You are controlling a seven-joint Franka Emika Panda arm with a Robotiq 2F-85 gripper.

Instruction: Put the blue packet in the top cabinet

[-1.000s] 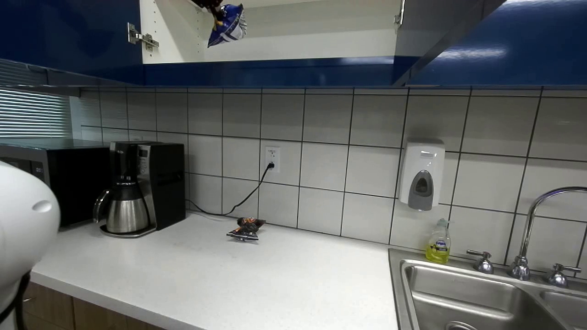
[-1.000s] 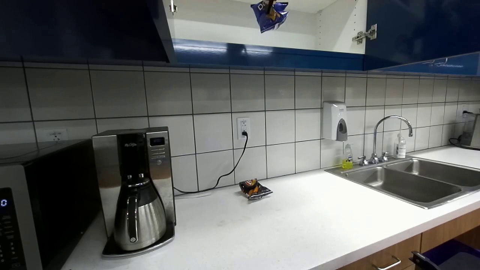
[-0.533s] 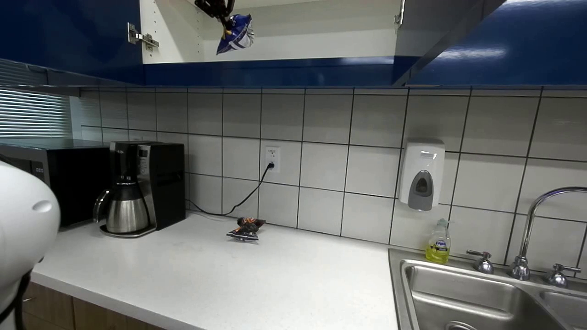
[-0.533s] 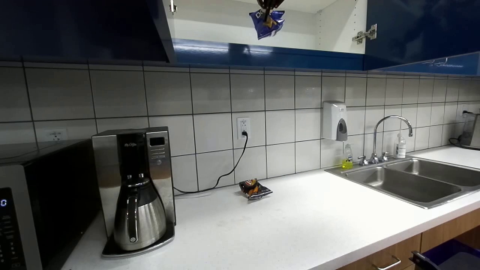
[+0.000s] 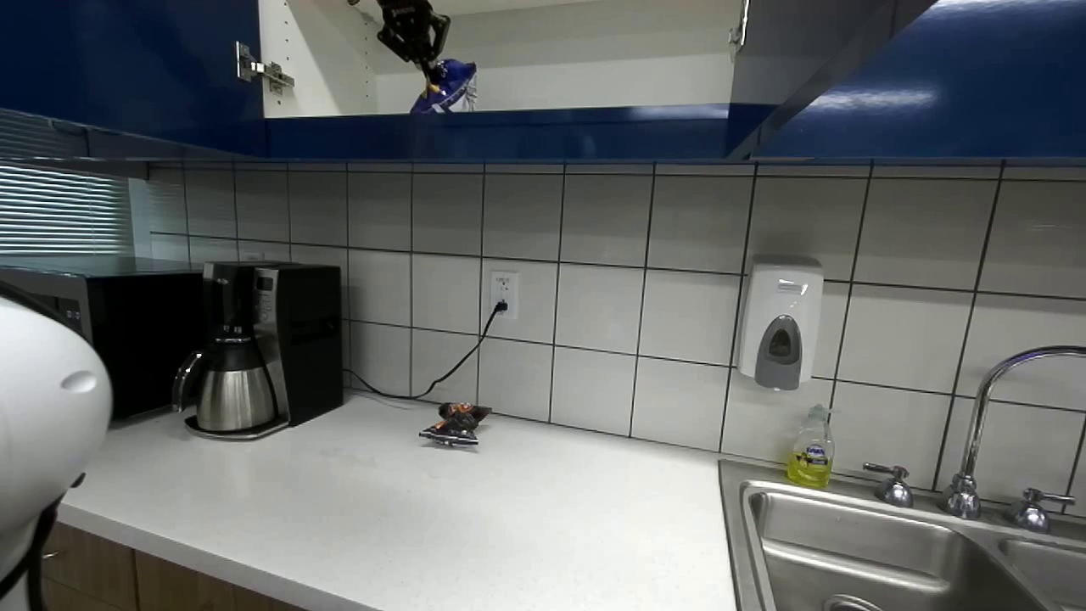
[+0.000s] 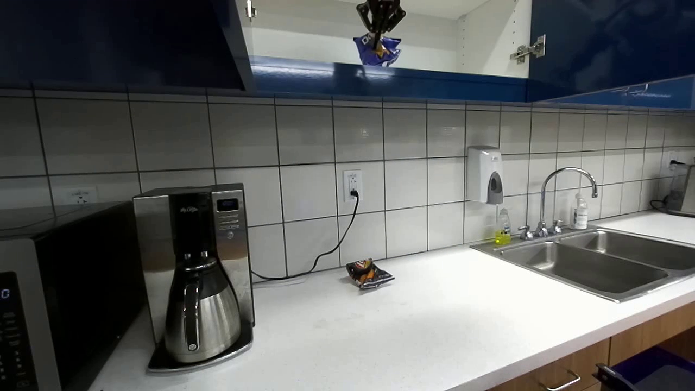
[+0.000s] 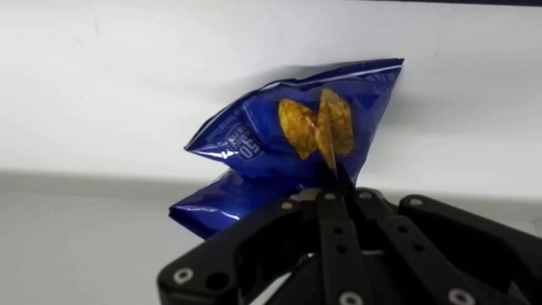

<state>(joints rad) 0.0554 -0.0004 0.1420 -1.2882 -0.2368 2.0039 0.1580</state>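
Grasping the blue packet (image 7: 283,148) in the pincer (image 7: 337,178), clenched on the crinkled foil just beside the printed golden chips in the wrist view. Pointing downward in both exterior views, with the blue packet held within the opening of the top cabinet (image 5: 585,68) and its lower edge hidden behind the glossy blue front rail (image 5: 551,136). Cannot tell from these views about any contact between packet and cabinet floor. Slanting, in the wrist view, over the white interior, with soft shadow alongside the sealed edge. Flanked by glossy blue doors (image 5: 127,68), swung open on metal hinges (image 5: 277,78). Well below, on the white counter (image 5: 543,526), see a small dark packet (image 5: 456,424) with orange print, lying near the tiled wall (image 5: 598,301). Higher up, note a wall outlet (image 5: 505,284) with a black plug (image 5: 502,306) in it. In both exterior views, see also a coffee maker (image 6: 195,233) with a steel carafe (image 6: 217,326) in place, standing just beside a microwave (image 6: 81,293). Well apart from these, see the steel sink (image 6: 592,271) with a chrome faucet (image 5: 963,496) and, below a white dispenser (image 5: 780,293) on the tiles, a bottle of yellow dish soap (image 5: 810,454) at the back edge. Make out part of the white arm (image 5: 51,433) at the edge of an exterior view.
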